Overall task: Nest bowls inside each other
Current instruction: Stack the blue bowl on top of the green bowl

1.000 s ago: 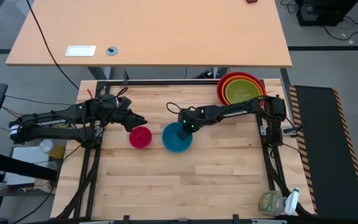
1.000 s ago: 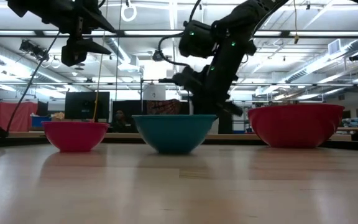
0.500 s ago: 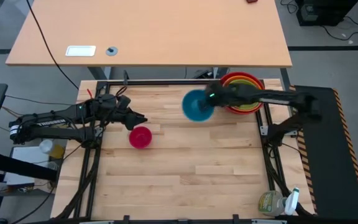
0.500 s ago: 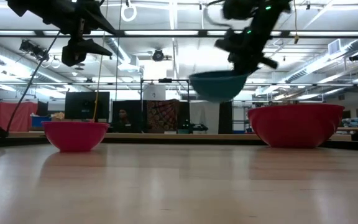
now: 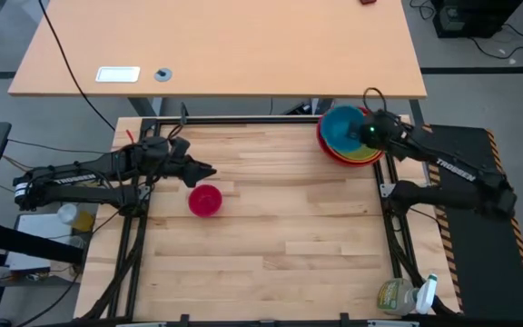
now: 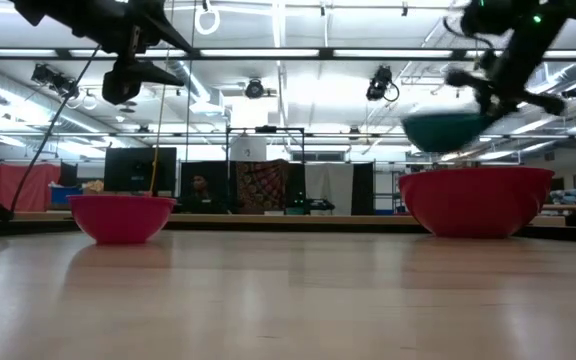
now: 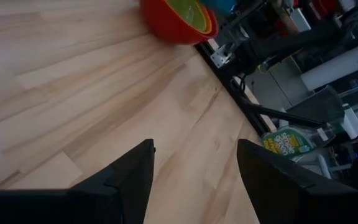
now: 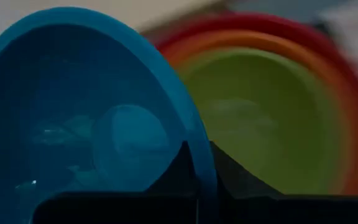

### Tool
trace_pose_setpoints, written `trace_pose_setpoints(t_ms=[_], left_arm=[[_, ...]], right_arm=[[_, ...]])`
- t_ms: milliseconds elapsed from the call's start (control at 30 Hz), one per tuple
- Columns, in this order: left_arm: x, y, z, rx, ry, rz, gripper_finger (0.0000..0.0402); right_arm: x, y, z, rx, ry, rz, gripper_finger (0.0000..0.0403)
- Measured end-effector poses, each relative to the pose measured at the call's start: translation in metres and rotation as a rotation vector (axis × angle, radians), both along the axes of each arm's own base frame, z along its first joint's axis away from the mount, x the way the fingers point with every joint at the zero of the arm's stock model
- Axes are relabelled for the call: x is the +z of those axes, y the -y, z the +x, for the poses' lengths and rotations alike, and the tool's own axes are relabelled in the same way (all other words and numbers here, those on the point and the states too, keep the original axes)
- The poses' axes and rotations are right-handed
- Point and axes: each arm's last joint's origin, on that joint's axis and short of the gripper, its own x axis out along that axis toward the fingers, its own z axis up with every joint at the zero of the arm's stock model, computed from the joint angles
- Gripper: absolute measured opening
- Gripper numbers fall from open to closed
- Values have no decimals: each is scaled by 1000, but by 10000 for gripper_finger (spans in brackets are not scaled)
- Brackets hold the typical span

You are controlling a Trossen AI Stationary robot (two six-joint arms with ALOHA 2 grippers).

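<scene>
My right gripper (image 5: 368, 134) holds the blue bowl (image 5: 341, 127) in the air at the table's far right corner. The bowl hangs just above the stack of lime green bowl (image 8: 260, 118) inside orange bowl (image 8: 328, 81) inside red bowl (image 6: 476, 200). The stack rests on its base on the table. The pink bowl (image 5: 205, 200) stands upright on the table left of centre. My left gripper (image 5: 205, 173) hovers open above and just beyond the pink bowl, touching nothing. My right gripper pinches the blue bowl's rim (image 8: 199, 140) on the side toward the table's right edge. One finger (image 8: 173, 171) is inside the bowl and the other (image 8: 232, 174) outside its wall. The fingers slant down from the right. The bowl is lifted clear, mouth up and slightly tilted, over the stack.
A spray bottle (image 5: 405, 295) lies at the near right corner. A black metal frame (image 5: 396, 218) runs along the table's edges. A large desk (image 5: 216, 45) stands beyond the far edge. Bare wood (image 5: 280, 245) spreads across the middle and near side.
My right gripper has lifted the blue bowl off the table's middle and carried it up and toward the far right corner, turning its wrist on the way. The bowl now hangs clear above the red, orange and green stack. The pink bowl has stayed put.
</scene>
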Motion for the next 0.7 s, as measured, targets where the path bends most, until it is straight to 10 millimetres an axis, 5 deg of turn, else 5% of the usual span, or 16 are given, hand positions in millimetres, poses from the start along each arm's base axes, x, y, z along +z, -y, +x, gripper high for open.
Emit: trace_pose_setpoints(t_ms=[167, 467, 700], left_arm=[[5, 0, 2, -4, 48, 23, 231], [7, -1, 2, -4, 71, 30, 231], [7, -1, 2, -3, 71, 29, 231]], right_arm=[[-23, 1, -21, -122, -133, 134, 27], [-40, 20, -18, -66, -243, 215, 43], [-44, 34, -7, 34, -212, 191, 118]])
